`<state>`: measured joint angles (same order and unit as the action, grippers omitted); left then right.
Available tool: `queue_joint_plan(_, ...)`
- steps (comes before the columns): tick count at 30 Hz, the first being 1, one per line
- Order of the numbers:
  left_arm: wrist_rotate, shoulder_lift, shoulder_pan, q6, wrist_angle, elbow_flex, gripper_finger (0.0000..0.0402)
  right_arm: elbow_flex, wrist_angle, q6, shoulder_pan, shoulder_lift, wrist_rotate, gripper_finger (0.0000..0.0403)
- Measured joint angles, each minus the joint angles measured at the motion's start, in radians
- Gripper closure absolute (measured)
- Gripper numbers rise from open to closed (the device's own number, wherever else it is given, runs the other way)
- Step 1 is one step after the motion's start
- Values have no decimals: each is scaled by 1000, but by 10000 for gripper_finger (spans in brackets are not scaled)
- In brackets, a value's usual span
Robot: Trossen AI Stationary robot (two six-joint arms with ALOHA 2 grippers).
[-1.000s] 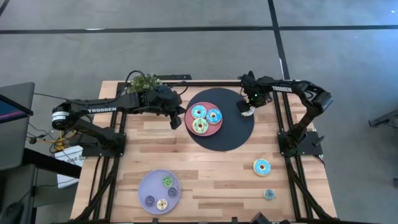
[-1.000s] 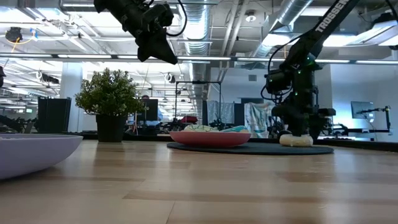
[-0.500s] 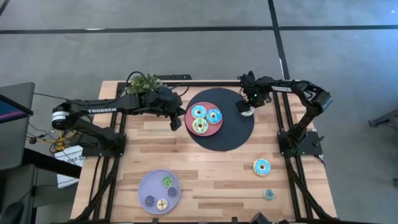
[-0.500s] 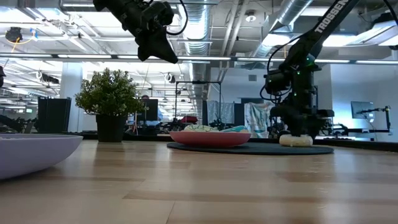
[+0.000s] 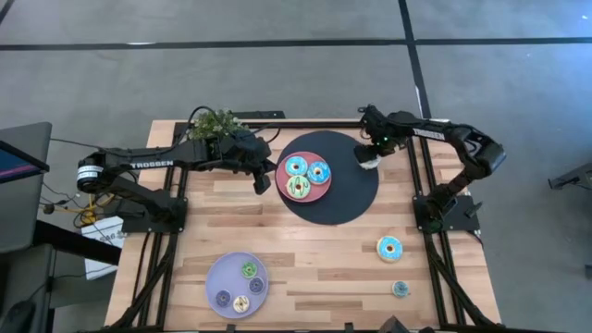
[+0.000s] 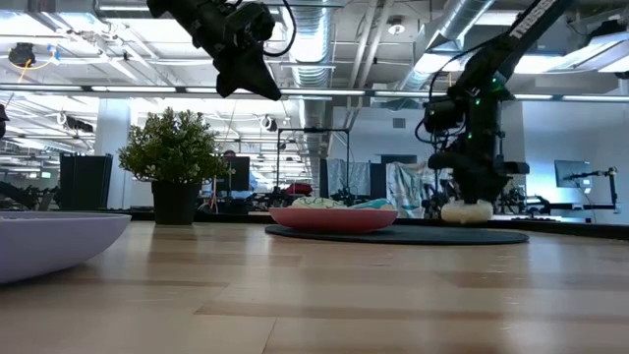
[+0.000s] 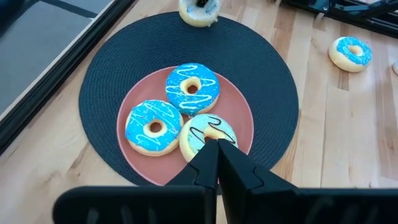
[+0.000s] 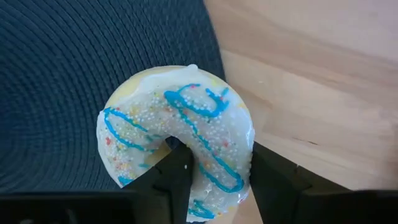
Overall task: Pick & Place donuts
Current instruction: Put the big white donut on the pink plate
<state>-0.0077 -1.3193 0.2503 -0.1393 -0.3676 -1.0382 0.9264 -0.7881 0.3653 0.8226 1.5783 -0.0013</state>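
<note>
The white-iced donut with blue drizzle [image 8: 180, 134] is in my right gripper [image 5: 370, 155], just above the right part of the black round mat [image 5: 347, 208]; it also shows in the low view [image 6: 468, 210]. Two blue donuts [image 5: 296, 166], [image 5: 318, 171] and a pale green one [image 5: 298, 187] lie flat on the pink plate [image 5: 280, 176]. My left gripper [image 5: 262, 180] hovers shut above the table beside that plate's left edge; in its wrist view its shut fingers [image 7: 217, 158] point at the pale green donut [image 7: 208, 134]. My right gripper pinches the white donut's ring wall [image 8: 214, 165], with one finger [image 8: 177, 171] through the hole and the other finger [image 8: 273, 180] outside the rim. It comes from above, pointing down. The donut lies about level and is lifted just clear of the mat [image 6: 393, 234].
A blue donut [image 5: 389, 247] and a coin-sized one [image 5: 400, 289] lie on the bare wood near the right edge. A lavender plate [image 5: 218, 277] at the near left holds several coin-sized donuts. A potted plant [image 5: 215, 122] stands at the far edge behind the left arm.
My right gripper has risen a little and shifted slightly toward the far edge, taking the white donut with it. The donut rested on the mat a second ago and now hangs just clear of it.
</note>
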Motion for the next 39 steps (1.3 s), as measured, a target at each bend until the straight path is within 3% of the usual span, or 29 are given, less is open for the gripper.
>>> queue_joint_plan(4,-1,0,-12,-2,1,0,401,0,-25,0,5,-80,-21,270)
queue_joint_plan(8,-1,0,-21,-4,23,0,401,0,20,25,-15,-159,-128,269)
queue_joint_plan(12,-1,0,-23,-5,36,0,401,0,154,58,-98,-204,-228,269)
queue_joint_plan(17,2,0,-28,-18,40,0,401,12,367,135,-261,-190,-239,271)
queue_joint_plan(25,3,3,-41,4,36,0,401,290,371,84,-419,48,-193,273)
queue_joint_plan(32,3,4,-41,23,9,0,401,576,102,8,-436,325,-180,274)
queue_joint_plan(39,4,5,-41,49,-32,0,401,697,15,-8,-427,468,-182,256)
